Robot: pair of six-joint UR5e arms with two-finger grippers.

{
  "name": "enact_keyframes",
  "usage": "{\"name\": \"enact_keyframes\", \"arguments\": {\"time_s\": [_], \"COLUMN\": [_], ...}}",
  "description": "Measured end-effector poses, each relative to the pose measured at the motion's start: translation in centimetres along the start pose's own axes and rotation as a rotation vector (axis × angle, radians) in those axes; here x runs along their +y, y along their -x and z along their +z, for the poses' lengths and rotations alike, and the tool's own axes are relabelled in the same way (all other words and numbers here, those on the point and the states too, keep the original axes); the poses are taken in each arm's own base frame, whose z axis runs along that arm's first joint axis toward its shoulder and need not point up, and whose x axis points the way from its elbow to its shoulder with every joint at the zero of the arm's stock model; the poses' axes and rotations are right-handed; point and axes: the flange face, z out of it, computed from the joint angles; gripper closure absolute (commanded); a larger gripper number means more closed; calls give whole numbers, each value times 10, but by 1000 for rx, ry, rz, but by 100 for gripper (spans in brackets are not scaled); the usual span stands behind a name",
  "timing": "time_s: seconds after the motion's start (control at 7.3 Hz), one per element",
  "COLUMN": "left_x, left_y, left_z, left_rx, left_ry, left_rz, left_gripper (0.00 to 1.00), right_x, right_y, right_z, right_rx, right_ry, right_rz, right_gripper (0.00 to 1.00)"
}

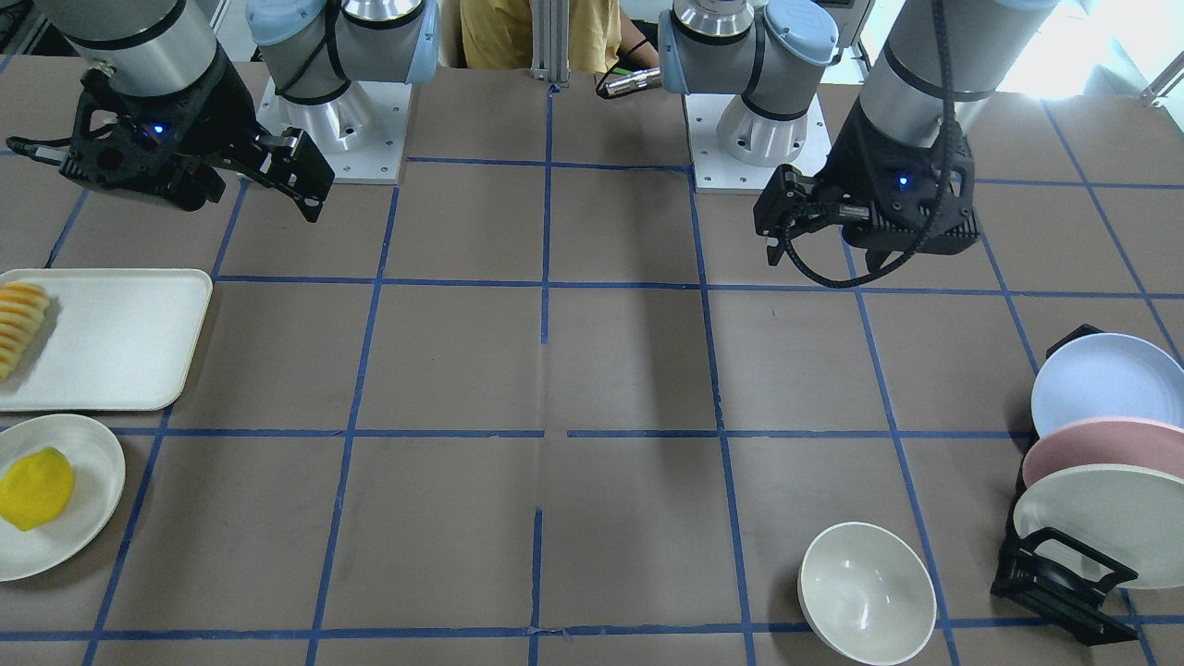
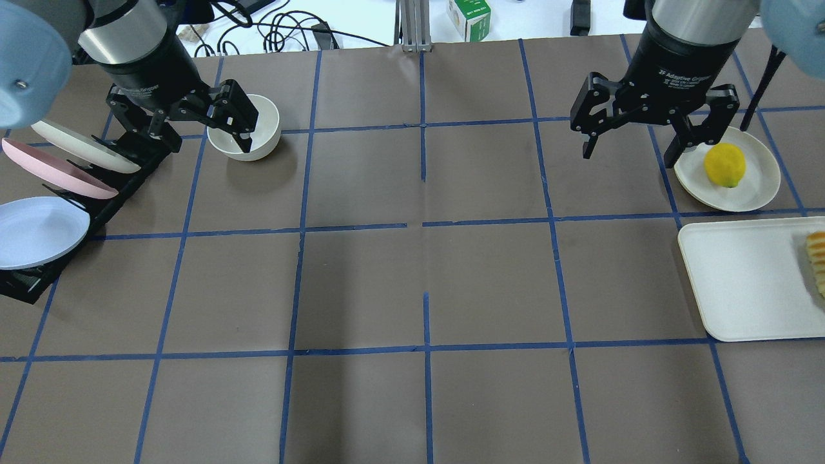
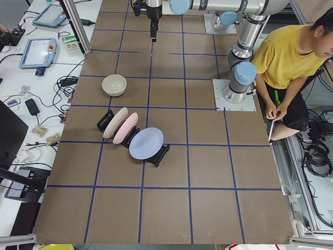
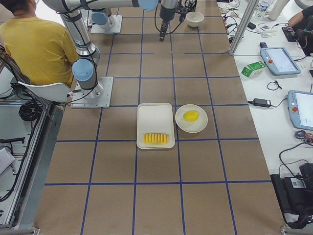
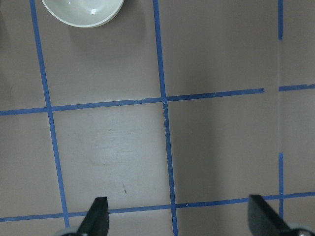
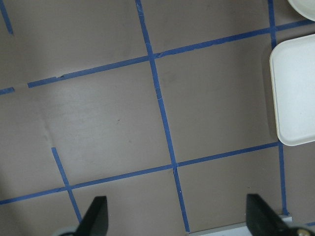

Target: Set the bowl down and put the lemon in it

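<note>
The off-white bowl (image 1: 867, 592) stands upright on the table at the far side on my left, also in the overhead view (image 2: 258, 113) and at the top edge of the left wrist view (image 5: 81, 11). My left gripper (image 2: 209, 147) hangs open and empty high above the table, short of the bowl (image 1: 775, 254) (image 5: 179, 221). The yellow lemon (image 1: 35, 487) (image 2: 724, 165) lies on a cream plate (image 1: 92, 504) on my right. My right gripper (image 2: 628, 158) is open and empty in the air, apart from the lemon (image 1: 310, 208) (image 6: 177, 221).
A black rack (image 1: 1054, 578) beside the bowl holds blue, pink and cream plates (image 2: 38, 229). A white tray (image 1: 120, 342) (image 2: 741, 283) near the lemon's plate carries sliced orange-yellow food (image 1: 18, 324). A person in a yellow shirt (image 3: 291, 57) sits behind the robot.
</note>
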Motion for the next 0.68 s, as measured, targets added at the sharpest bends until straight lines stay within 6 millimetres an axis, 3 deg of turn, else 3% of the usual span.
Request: {"name": "enact_keyframes", "arguments": {"time_s": [0.27,0.41,0.68], "left_x": [-42,-72,-126], "left_y": [47,75,124], "left_z": [38,72,148], "left_rx": [-1,-2,0], "left_ry": [3,2,-18], "left_rz": [-43,-39,-34], "left_gripper": [0,0,0], "right_x": [-30,-56,-112], "right_y": [-12,-33,-97], "right_z": [19,30,60], "right_rx": [14,20,21], "right_ry": [7,-4,-7], "right_rz": [17,15,-61], "right_gripper": [0,0,0]}}
